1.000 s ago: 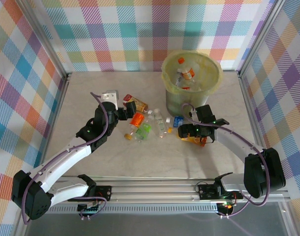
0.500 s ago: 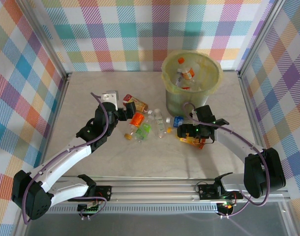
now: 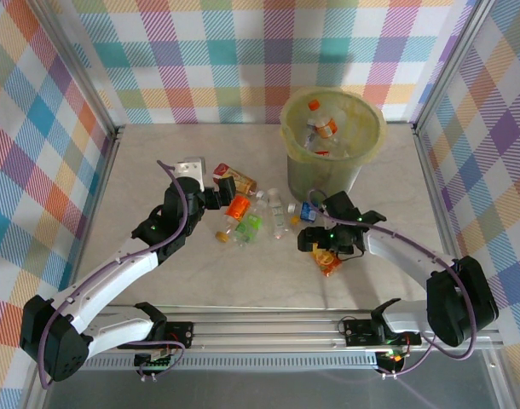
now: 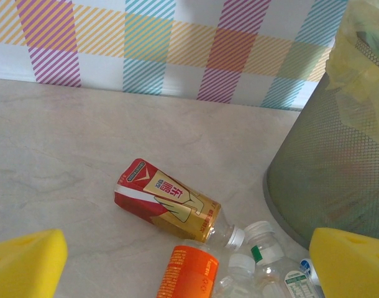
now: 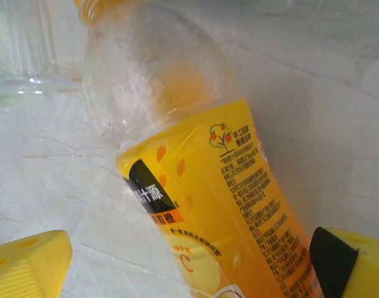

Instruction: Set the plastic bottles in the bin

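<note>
Right of the table's (image 3: 243, 285) middle, just on the near side of the large round yellow-green bin with a bag liner (image 3: 332, 141), a clear plastic bottle with a yellow-orange label (image 3: 329, 261) is lying flat on its side. The right gripper (image 3: 326, 245) is hanging over it with jaws spread wide, one yellow pad on each flank in the right wrist view. Nothing is being held, and I cannot tell whether the pads are touching it.

Its long axis is running along the tabletop, orange cap end pointing away from the wrist camera and labelled base end pointing toward the table's near edge. It is looking empty, so it is probably light, thin-walled and springy, with a slick label. Gripping across the labelled body near mid-length looks safer than the tapering shoulder.

The left gripper (image 3: 219, 194), equally wide and empty, is hovering nearer the middle over a red-and-gold labelled bottle (image 4: 168, 202). That one is lying diagonally, pale cap toward the bin, beside an orange-labelled bottle (image 4: 189, 273).
</note>
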### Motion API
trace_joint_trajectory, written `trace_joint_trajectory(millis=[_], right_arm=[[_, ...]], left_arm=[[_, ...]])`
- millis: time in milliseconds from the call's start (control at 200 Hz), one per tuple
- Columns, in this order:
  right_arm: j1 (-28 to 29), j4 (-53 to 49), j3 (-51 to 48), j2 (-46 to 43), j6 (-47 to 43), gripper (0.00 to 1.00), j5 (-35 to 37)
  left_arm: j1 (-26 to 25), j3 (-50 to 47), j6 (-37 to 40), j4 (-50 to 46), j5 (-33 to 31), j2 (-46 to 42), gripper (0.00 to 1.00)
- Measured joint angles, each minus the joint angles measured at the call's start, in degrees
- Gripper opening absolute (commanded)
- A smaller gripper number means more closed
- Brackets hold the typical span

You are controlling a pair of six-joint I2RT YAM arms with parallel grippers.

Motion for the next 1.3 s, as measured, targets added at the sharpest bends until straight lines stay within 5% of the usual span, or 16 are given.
trace_joint_trajectory(millis=[405, 795, 1005, 1300], right_arm=[[4.3, 0.1, 0.1, 8.1, 0.7, 0.82, 1.2], [7.8, 0.0, 2.4, 11.6, 0.4, 0.43, 3.3], [10.5, -4.6, 4.3, 7.5, 0.3, 0.26, 4.6], [12.9, -13.8, 16.1, -3.6, 0.0, 0.15, 6.3]], left_arm=[[0.0, 0.0, -0.4, 0.0, 0.2, 0.0, 1.00], [0.0, 0.0, -0.4, 0.0, 0.2, 0.0, 1.00], [0.0, 0.0, -0.8, 0.0, 0.1, 0.0, 1.00], [0.1, 0.0, -1.7, 0.0, -1.3, -0.4, 1.00]])
